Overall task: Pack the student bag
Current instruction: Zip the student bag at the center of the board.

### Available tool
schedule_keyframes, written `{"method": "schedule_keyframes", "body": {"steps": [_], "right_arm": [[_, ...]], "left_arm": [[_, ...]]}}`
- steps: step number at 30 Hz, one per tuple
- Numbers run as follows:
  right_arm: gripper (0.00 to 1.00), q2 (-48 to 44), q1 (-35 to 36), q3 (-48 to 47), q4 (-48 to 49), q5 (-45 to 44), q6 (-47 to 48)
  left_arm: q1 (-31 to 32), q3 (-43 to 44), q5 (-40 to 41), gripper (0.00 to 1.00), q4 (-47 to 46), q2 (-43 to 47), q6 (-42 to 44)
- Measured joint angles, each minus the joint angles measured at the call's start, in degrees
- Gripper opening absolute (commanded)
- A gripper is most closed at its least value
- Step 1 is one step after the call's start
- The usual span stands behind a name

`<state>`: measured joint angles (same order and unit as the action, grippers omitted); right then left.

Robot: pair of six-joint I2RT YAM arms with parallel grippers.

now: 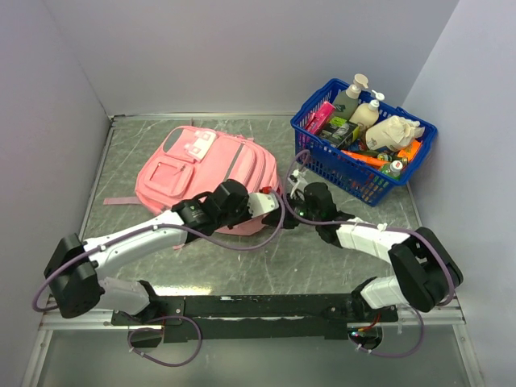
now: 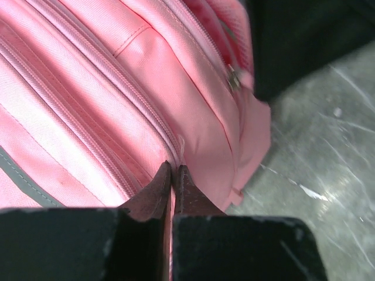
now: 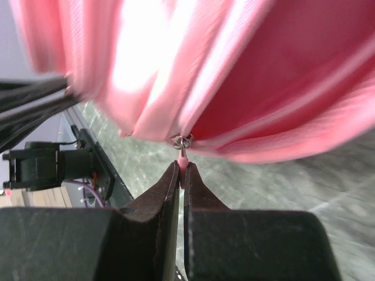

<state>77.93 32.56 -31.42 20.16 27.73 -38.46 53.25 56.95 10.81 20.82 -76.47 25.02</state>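
Observation:
The pink student bag (image 1: pixel 205 173) lies flat on the table, its grey patch toward the back. My left gripper (image 1: pixel 264 201) is at the bag's near right edge. In the left wrist view it (image 2: pixel 174 171) is shut, pinching a fold of pink fabric (image 2: pixel 193 117) beside a zipper seam. My right gripper (image 1: pixel 293 196) is just right of the bag. In the right wrist view it (image 3: pixel 182 167) is shut on the small pink zipper pull (image 3: pixel 182 157) that hangs from a metal slider (image 3: pixel 183 140). The bag fabric (image 3: pixel 246 76) is lifted above the table there.
A blue plastic basket (image 1: pixel 322 157) stands at the back right, filled with bottles, boxes and other small items. Grey walls enclose the table on the left, back and right. A pink strap (image 1: pixel 119 200) trails from the bag's left side.

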Motion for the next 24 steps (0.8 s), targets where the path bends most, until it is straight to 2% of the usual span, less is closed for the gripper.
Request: {"method": "schedule_keyframes", "body": {"steps": [12,16,17,21,24], "right_arm": [[0.0,0.7,-7.3,-4.0,-7.8,7.8,2.3],[0.0,-0.2,-9.8,-4.2,-7.9,8.6,2.3],[0.0,-0.7,-9.9,-4.2,-7.7,8.2,2.3],[0.0,-1.4,-8.6,-4.1,-6.7,6.5,2.3],[0.0,-1.4,-7.4,-3.2,-5.4,5.3,2.1]], "left_arm": [[-0.4,-2.4,-7.4,0.02,3.5,4.3,4.0],[-0.2,-4.7,-6.0,0.4,2.1,5.1,4.7],[-0.2,-4.9,-5.2,0.43,2.5,5.0,4.9],[-1.4,-2.4,-4.6,0.33,5.8,3.2,4.6],[-2.0,2.3,-5.7,0.4,8.4,1.4,4.2]]}}
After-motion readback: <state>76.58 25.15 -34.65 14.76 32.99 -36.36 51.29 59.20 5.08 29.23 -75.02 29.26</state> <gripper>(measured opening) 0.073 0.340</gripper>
